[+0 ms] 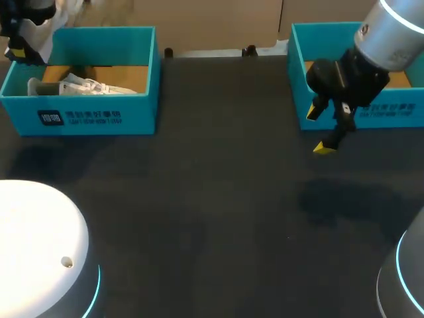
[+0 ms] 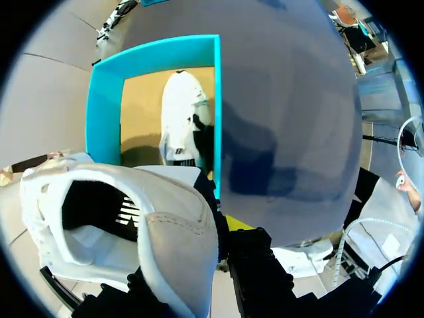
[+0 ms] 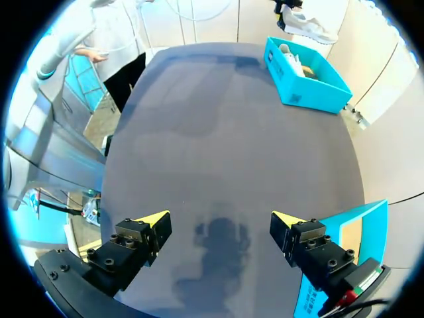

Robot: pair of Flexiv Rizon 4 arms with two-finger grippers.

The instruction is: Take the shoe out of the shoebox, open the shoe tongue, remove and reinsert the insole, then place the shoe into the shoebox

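My left gripper hangs above the back left corner of the left teal shoebox, shut on a white shoe. In the left wrist view the gripper pinches the shoe's collar beside its dark opening. One yellow tip shows against the shoe's outside; the other finger is hidden by the shoe. A second white shoe lies in the box underneath. My right gripper hovers open and empty over the table in front of the right teal shoebox.
The dark table stretches between the two boxes. In the right wrist view the open gripper looks across the table to the left shoebox and the held shoe, with the right box's corner beside one finger.
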